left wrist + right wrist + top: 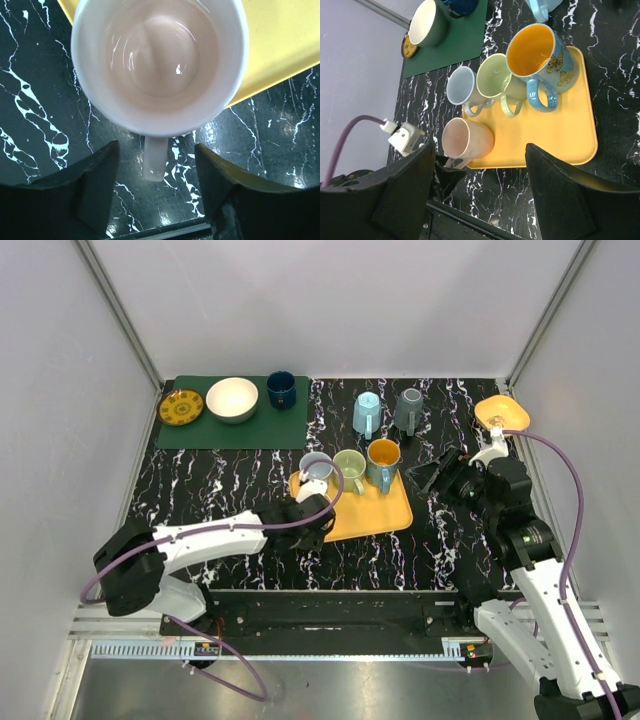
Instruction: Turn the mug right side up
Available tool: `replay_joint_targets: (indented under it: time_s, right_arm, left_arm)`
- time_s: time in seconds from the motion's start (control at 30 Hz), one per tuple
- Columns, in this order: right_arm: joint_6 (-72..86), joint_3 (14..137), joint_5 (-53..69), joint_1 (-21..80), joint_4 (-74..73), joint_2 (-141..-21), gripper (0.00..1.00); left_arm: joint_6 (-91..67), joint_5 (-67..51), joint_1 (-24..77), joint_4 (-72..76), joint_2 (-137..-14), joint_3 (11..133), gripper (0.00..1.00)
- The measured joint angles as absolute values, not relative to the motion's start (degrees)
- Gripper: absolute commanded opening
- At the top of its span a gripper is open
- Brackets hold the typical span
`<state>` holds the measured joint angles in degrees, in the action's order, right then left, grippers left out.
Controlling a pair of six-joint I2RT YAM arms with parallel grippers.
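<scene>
Bench [220, 490]: black marble pattern, white veins.
Green mat [270, 430] flat in far left corner, long side along far edge.
Yellow tray [375, 512] flat near bench centre, slightly toward near edge.
Light blue mug [367, 413] and grey mug [408, 409] direct on bench, side by side near far edge, right of centre.
Orange-yellow dish [502, 413] at far right corner.
Pink mug [467, 138] upright at tray's near left corner, handle out over bench; base on tray or bench, cannot tell.
</scene>
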<state>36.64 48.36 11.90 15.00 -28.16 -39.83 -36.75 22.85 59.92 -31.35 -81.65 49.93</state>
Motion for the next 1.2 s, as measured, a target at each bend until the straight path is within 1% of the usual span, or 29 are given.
replay_joint_targets:
  time_s: [0.13,0.2,0.37,0.47,0.57,0.63,0.77,0.8,0.9,1.2]
  right_arm:
    - [36.36,49.47,8.6,15.03,-29.21,-42.02,0.79]
    - [35.66,53.06,3.97,15.03,-30.94,-46.35,0.77]
    - [33.01,64.49,-6.63,15.03,-30.89,-64.38,0.75]
    - [30.55,70.81,-12.21,15.03,-29.41,-76.69,0.74]
    - [25.85,79.13,-16.38,14.96,-29.36,-89.32,0.75]
    - [21.74,85.86,-16.99,14.79,-29.52,-97.19,0.75]
    - [14.28,99.39,-16.95,14.22,-31.62,-109.67,0.71]
    - [12.99,101.67,-16.84,13.89,-31.59,-111.94,0.68]
    - [10.26,105.01,-16.23,12.32,-32.29,-116.4,0.64]
    - [7.6,109.65,-13.89,8.88,-32.93,-125.95,0.65]
  left_arm:
    - [-37.08,22.83,60.1,-33.95,-78.24,50.17,0.71]
    - [-37.23,23.03,60.71,-35.7,-75.16,50.59,0.72]
    - [-37.8,24.93,63.16,-37.12,-60.86,50.68,0.72]
    - [-37.8,27.66,63.31,-33.91,-51.33,48.93,0.73]
    - [-37.52,29.61,63.26,-31.07,-44.8,45.67,0.74]
    - [-37.04,30.26,63.26,-29.26,-41.6,43.33,0.75]
    - [-35.92,30.94,63.26,-27.2,-38.37,40.1,0.75]
    - [-35.66,31.24,63.26,-26.81,-37.82,39.57,0.75]
    - [-35.18,31.97,63.26,-26.2,-36.71,38.65,0.75]
    - [-34.41,32.21,63.26,-25.65,-34.94,37.82,0.75]
